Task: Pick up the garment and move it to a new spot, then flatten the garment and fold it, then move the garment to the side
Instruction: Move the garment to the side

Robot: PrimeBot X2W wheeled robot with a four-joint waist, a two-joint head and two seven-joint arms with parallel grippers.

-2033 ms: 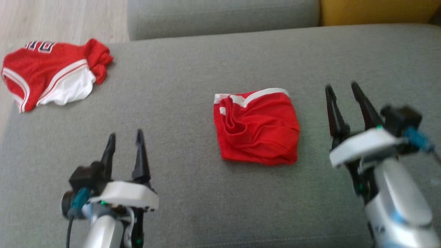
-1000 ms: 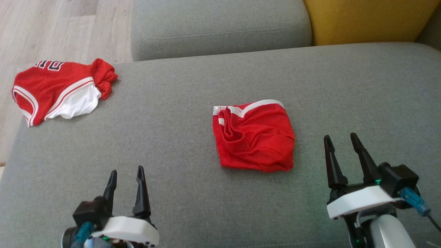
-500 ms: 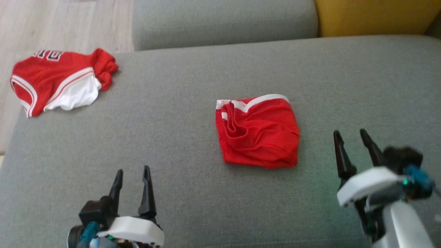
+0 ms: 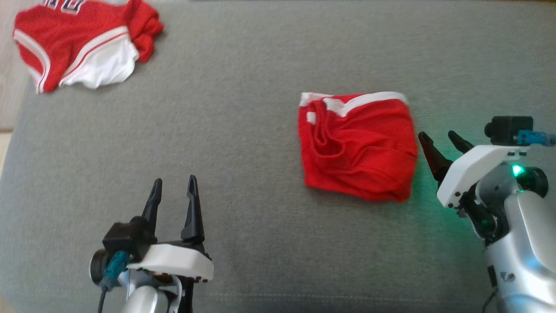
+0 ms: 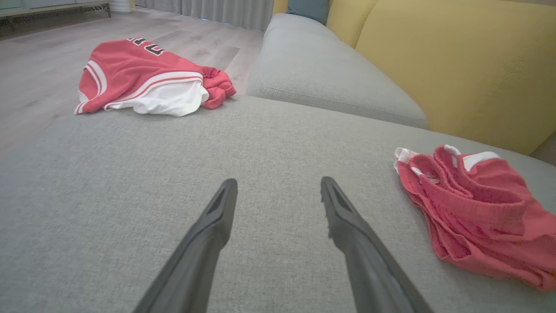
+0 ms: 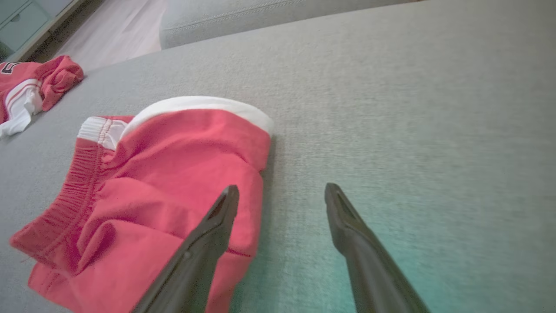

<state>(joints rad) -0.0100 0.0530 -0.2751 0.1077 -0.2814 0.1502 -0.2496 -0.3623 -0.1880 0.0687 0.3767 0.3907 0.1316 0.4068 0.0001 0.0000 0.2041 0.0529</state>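
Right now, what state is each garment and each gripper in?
red shorts: loosely folded, wrinkled, lying mid-cushion, not held.
red jersey: crumpled, white inside showing, at the cushion's far left corner.
left gripper: open, empty, over bare grey cushion.
right gripper: open, empty, at the shorts' right edge; contact cannot be told.

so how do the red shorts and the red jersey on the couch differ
The red shorts lie mid-cushion, bunched into a compact square; the red jersey sprawls at the far left corner. The jersey carries dark lettering and shows a white inside; the shorts have only white trim. Both are red with white, on the grey couch.
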